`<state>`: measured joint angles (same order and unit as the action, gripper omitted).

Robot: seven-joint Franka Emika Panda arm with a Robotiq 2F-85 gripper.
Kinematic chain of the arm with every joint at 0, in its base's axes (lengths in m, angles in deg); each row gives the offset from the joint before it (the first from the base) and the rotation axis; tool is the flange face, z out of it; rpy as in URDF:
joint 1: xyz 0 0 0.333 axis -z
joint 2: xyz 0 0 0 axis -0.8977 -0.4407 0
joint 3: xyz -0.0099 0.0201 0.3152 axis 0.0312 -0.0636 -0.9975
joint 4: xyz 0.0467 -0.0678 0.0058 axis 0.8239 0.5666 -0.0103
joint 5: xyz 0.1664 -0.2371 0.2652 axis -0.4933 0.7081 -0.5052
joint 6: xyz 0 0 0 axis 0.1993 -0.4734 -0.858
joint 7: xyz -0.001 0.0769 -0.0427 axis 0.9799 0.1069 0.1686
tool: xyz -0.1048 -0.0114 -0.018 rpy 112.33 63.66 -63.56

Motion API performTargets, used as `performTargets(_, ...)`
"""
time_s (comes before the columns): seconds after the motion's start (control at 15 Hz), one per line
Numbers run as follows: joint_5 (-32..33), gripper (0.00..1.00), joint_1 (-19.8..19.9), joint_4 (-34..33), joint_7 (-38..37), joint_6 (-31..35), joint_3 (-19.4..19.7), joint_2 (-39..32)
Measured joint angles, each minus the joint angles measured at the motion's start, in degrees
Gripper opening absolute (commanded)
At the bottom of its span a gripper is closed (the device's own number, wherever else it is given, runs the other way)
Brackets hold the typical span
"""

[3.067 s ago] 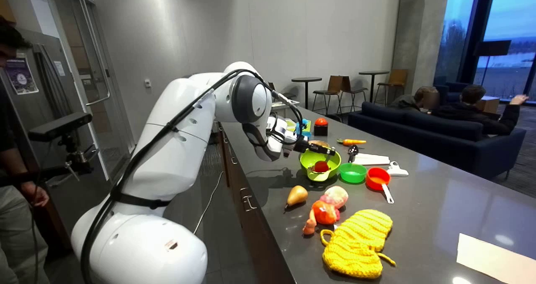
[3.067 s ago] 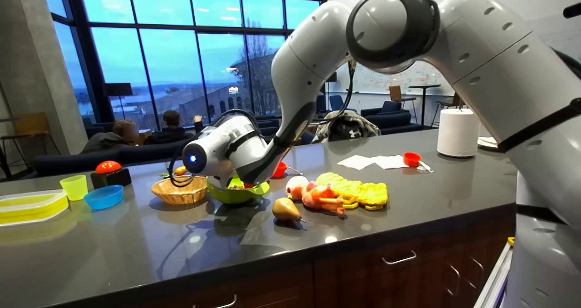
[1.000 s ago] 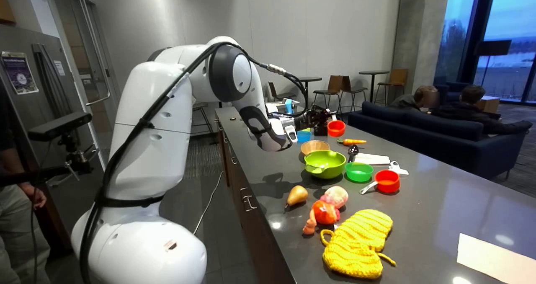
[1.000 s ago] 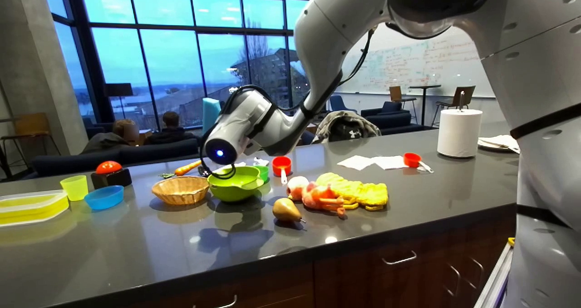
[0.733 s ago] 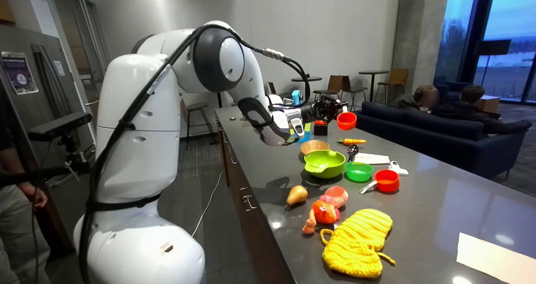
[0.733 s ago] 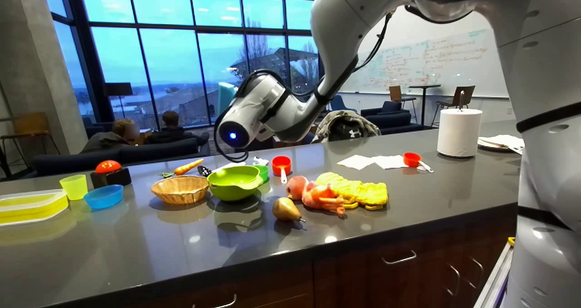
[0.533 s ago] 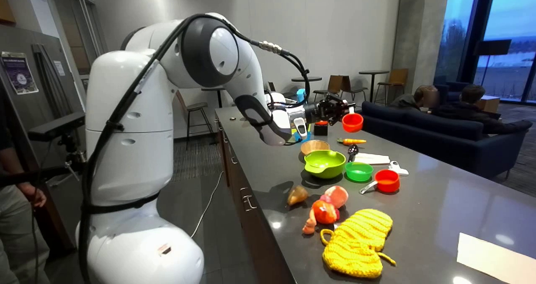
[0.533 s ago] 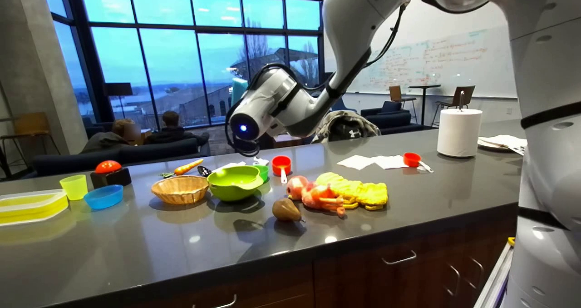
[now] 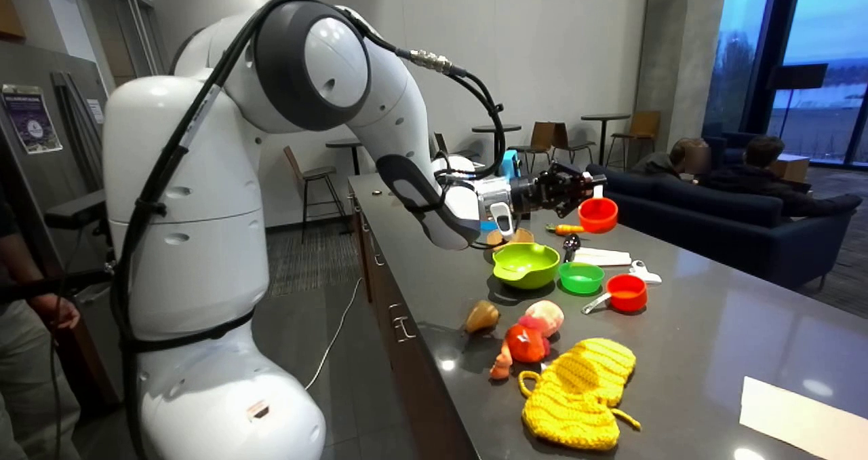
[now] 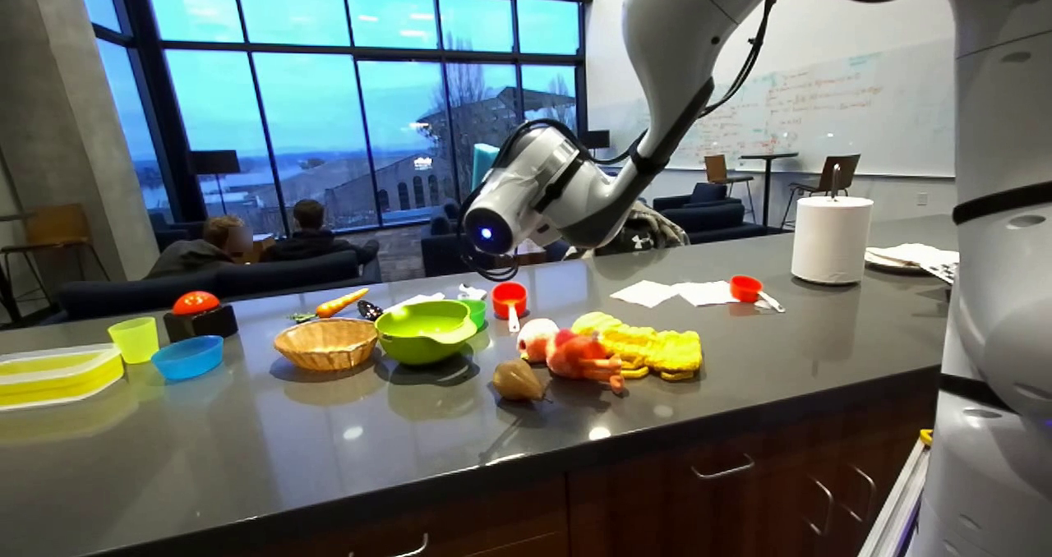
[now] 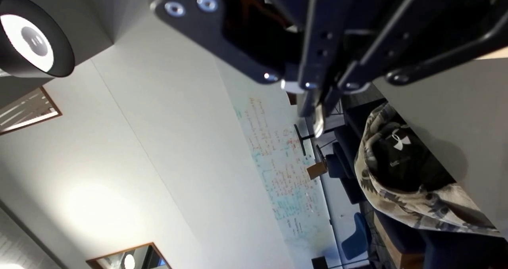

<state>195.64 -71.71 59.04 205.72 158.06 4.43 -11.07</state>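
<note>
Red measuring cup (image 9: 598,216) is hanging in an exterior view from the pincer (image 9: 596,180), which is pinching its white handle (image 9: 598,192); the cup is dangling higher than the lime bowl (image 9: 525,268), to its right. Along the desk (image 9: 685,345), a green cup (image 9: 581,279) is sitting just right of the bowl, another red cup (image 9: 626,293) is resting farther right of it, and a pear (image 9: 482,316) is lying nearer the camera than the bowl. In an exterior view where the arm (image 10: 583,204) is hiding pincer and cup, a wicker basket (image 10: 326,345) is standing just left of the bowl. In the wrist view, a pale strip (image 11: 318,121) is protruding between the pincer's close-set fingers (image 11: 306,106) at the top.
</note>
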Motion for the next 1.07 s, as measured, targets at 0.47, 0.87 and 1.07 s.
performTargets(0.47,-1.8,0.01,1.5,5.0,-7.5,-4.3,1.2,-2.0)
performTargets(0.87,-3.8,0.01,2.0,5.7,-12.7,-5.0,1.4,-4.7)
performTargets(1.07,-4.6,0.01,2.0,5.6,-15.1,-5.0,1.4,-6.4)
